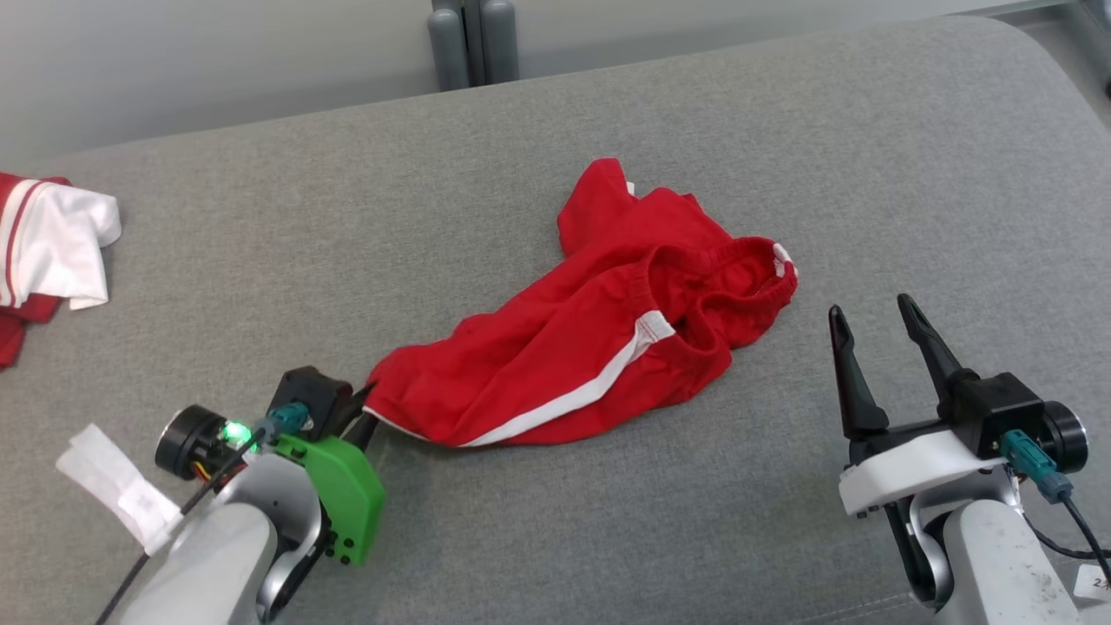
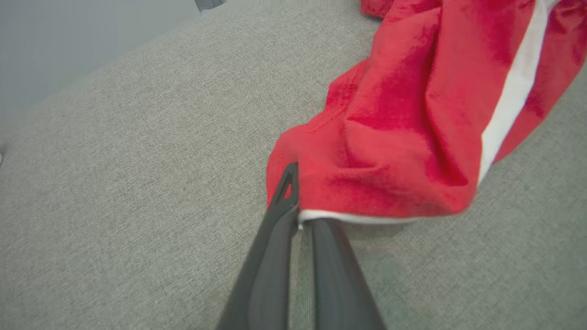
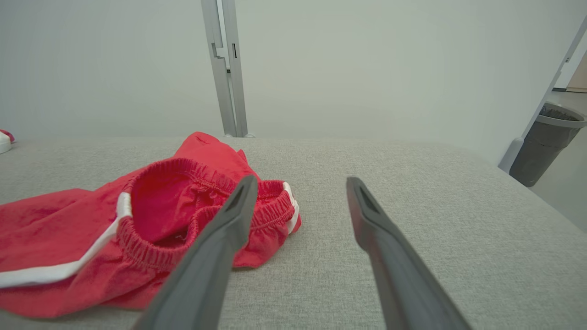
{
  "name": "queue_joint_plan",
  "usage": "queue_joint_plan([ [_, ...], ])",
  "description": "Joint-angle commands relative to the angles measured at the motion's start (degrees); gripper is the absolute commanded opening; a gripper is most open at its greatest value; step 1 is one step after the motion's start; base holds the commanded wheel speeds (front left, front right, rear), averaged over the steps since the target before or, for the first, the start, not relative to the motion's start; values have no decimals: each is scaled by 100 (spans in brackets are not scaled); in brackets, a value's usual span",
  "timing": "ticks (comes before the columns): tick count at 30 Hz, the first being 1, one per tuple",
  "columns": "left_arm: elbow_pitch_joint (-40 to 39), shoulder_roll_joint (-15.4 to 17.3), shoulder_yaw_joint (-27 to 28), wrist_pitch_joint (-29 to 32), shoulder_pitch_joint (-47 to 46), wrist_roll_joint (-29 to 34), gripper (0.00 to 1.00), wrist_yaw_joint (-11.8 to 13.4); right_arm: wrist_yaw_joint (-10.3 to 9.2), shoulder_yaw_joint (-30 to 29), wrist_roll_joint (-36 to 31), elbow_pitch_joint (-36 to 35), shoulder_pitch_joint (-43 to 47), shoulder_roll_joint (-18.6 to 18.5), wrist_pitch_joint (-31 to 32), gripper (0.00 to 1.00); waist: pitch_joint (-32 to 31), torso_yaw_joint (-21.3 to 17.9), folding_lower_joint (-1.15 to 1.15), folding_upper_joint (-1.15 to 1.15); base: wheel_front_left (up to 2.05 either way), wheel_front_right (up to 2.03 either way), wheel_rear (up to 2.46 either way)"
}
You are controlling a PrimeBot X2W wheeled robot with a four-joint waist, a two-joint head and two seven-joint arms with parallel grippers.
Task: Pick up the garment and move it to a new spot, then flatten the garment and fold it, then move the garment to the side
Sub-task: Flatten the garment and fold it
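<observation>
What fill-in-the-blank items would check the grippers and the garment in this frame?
The left gripper is shut on the hem of the ____ shorts.
The right gripper, clear of the shorts, has its jaws ____.
The stripe down the side of the shorts is ____.
Missing words: red; open; white.

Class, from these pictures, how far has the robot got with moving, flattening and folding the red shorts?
Done: nothing finished; the red shorts lie crumpled on the grey surface. In hand: the left gripper is shut on their hem. Remaining: moving, flattening, folding, setting aside; the right gripper is open, apart from them.
</observation>
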Motion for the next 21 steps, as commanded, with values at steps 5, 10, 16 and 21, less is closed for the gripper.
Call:
queue_joint_plan([
  [5,343,-105,68,46,-515,-93,0,5,-8,32,-8,15,-31,-19,-12,100,145,-271,0,0,0,0,0],
  [10,834,-289,34,-27,-927,5,9,58,-8,71,22,23,-66,-17,-12,100,237,-429,0,0,0,0,0],
  [16,1238,-678,-48,-497,-1215,144,100,180,-8,59,34,28,-41,-18,-12,100,264,-459,0,0,0,0,0],
  [21,1481,-913,-87,-942,-1333,199,100,279,-8,49,23,42,-49,-17,-12,100,223,-373,0,0,0,0,0],
])
